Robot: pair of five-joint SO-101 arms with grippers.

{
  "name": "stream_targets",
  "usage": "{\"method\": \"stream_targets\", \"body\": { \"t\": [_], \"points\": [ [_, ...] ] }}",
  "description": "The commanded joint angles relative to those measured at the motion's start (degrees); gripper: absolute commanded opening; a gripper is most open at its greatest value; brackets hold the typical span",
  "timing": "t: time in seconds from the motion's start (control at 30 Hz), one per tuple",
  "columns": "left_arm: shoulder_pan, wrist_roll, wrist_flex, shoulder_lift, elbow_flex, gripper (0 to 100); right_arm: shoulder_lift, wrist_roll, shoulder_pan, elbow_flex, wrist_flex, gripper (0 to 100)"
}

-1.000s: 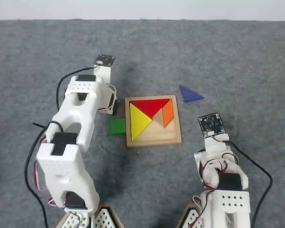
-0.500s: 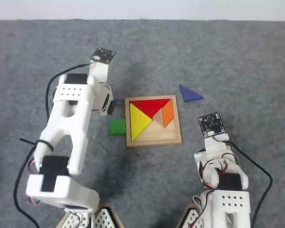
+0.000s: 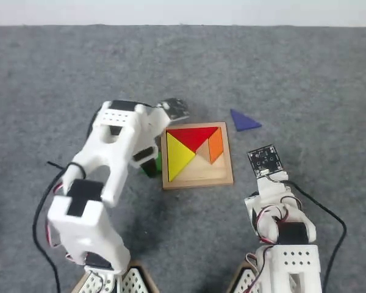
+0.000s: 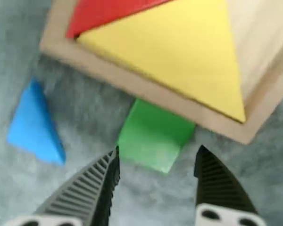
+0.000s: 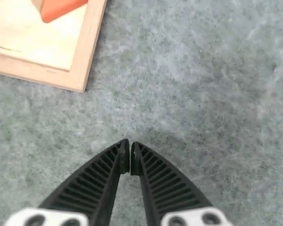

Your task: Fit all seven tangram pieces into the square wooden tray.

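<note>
two arms rise from the near edge of the grey table (image 3: 305,73). the left arm (image 3: 104,174) bends over toward the tray's left side, and the right arm (image 3: 283,229) is folded short of the tray's near right corner. the right gripper (image 5: 130,147) hangs low over bare table with its fingers pressed together, holding nothing, and the tray's near right corner lies just beyond it. the left gripper (image 4: 158,150) has its fingers apart, gripping nothing, with one tip at each side of the near edge of the green square (image 4: 153,136); whether the tips touch the piece or the table is hard to judge from the wrist view. the green square lies flat on the table against the outside of the tray's left rim, toward that rim's near end. a light blue triangle (image 4: 35,123) lies on the table close by, apart from the square. the square wooden tray (image 3: 198,182) sits between the two arms, a little farther out. four pieces lie inside it. a yellow triangle (image 3: 178,155) runs along the left wall and a red triangle (image 3: 192,135) along the far wall, the two meeting on a slanted edge. an orange piece (image 3: 215,146), seemingly a parallelogram, sits against the right wall and touches the red one, with a small wood-coloured triangle in the angle between them. the near part of the tray floor is bare wood. farthest out, a dark blue triangle (image 3: 244,120) lies on the table beyond the tray's far right corner, apart from it.
</note>
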Motion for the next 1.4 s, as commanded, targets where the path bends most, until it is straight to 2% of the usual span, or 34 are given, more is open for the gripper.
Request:
{"method": "stream_targets", "body": {
  "t": [0.0, 0.13, 0.33, 0.5, 0.67, 1.07, 1.17, 1.27, 1.37],
  "points": [
    [1.3, -4.6, -2.7, 2.4, -7.2, 25, 0.7, 0.7, -0.3, -3.5, -1.3, 1.6],
    [1.3, -8.2, -2.6, 6.4, -9.2, 25, 0.7, 0.7, -0.3, -3.5, -1.3, 1.6],
    [0.8, -8.3, -1.7, 10.2, -9.9, 24, 0.6, 0.7, -0.4, -3.5, -1.3, 1.6],
    [0.7, -7.6, 2.2, 10.8, -10.6, 13, 0.6, 0.7, -0.2, -3.5, -1.3, 1.6],
    [-1.2, -1.8, 2.4, 9.8, -10.5, 1, 0.5, 0.7, -0.2, -3.5, -1.3, 1.6],
    [-0.4, 0.9, 9.6, 0.3, -10.5, 2, 0.4, 0.7, -0.1, -3.5, -1.3, 1.5],
    [-1.9, 3.3, 6.6, 0.5, -10.9, 11, 0.4, 0.7, -0.1, -3.5, -1.2, 1.5],
    [-2.9, 2.7, 4.0, 0.6, -10.9, 20, 0.4, 0.7, -0.3, -3.5, -1.2, 1.5],
    [-2.6, 2.2, 1.5, 0.7, -10.9, 21, 0.4, 0.7, -0.3, -3.5, -1.2, 1.5]
  ]
}}
